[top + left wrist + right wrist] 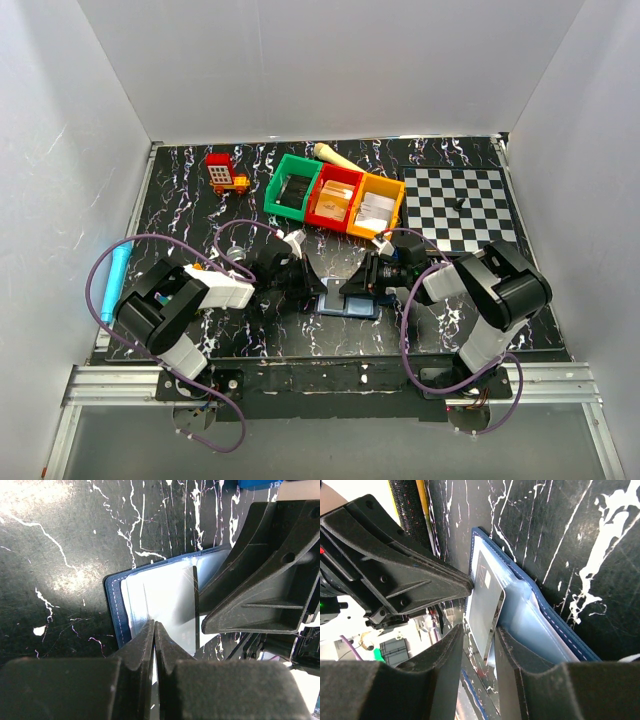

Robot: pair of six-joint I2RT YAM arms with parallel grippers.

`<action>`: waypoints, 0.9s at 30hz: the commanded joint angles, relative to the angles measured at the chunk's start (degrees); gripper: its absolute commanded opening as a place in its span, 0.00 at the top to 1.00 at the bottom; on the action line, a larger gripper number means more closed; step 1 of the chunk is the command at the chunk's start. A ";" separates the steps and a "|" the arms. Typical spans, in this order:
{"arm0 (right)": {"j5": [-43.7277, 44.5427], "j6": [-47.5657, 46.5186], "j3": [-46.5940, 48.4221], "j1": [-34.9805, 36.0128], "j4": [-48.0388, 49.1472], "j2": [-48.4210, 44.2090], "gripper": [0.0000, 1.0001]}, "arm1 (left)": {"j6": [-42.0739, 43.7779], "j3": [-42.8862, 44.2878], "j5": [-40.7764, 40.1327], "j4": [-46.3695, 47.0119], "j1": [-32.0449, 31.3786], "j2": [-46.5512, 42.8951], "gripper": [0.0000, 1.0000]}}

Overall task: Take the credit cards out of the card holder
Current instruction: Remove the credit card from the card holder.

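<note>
Two risks stand out. The card holder lies open on the marbled surface between the arms. The left hand, fully closed, presses its tips on the pale inner sleeve. A grey card stands part-way out between the fingers of the right hand, which is half open; whether it grips I cannot tell. If the left tips slide, the holder likely lifts with the card. A weak hold would let the card drop back.
</note>
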 commanded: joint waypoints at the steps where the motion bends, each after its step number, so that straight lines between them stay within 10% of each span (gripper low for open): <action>1: -2.53 0.99 2.46 1.17 4.11 1.32 0.61 | 1.13 -1.03 -0.31 -3.51 -0.46 1.88 1.00; 27: -2.89 2.48 2.72 2.49 5.26 2.03 0.63 | 0.78 -1.56 -0.57 -3.07 -1.16 1.00 1.00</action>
